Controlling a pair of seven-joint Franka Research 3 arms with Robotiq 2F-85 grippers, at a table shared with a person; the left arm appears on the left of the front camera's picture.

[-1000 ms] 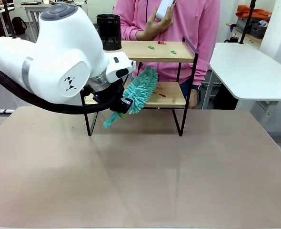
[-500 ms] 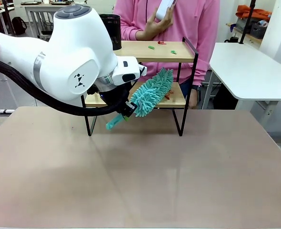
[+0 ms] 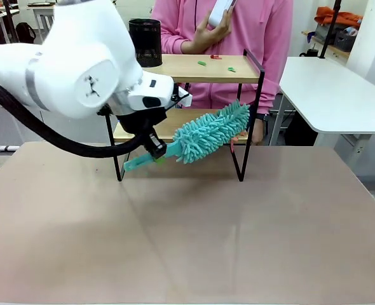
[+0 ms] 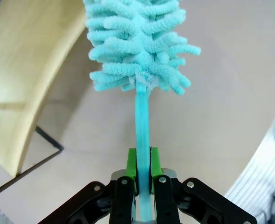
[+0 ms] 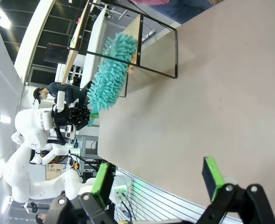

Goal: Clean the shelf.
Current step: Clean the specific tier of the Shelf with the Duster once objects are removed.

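The shelf [image 3: 238, 75] stands at the table's far side, with two wooden boards in a black frame. My left gripper [image 3: 157, 154] is shut on the handle of a teal fluffy duster [image 3: 210, 133]. The duster's head lies nearly level across the front of the lower board [image 3: 129, 132]. Small green and red scraps [image 3: 202, 63] lie on the top board. In the left wrist view the green pads [image 4: 132, 164] clamp the thin teal handle, the duster head [image 4: 137, 42] reaches ahead and the lower board [image 4: 21, 74] is at the left. My right gripper [image 5: 156, 179] hangs open above the table, far from the duster [image 5: 110, 70].
A black mesh cup [image 3: 145, 42] stands on the top board's left end. A person in a pink top [image 3: 264, 38] stands right behind the shelf, holding a white object [image 3: 219, 11]. A white side table [image 3: 340, 95] is at the right. The brown tabletop [image 3: 206, 229] lies bare in front.
My left arm has swung the duster to the right and tipped it lower; its head went from pointing up at the left of the lower board to lying almost level toward the right post.
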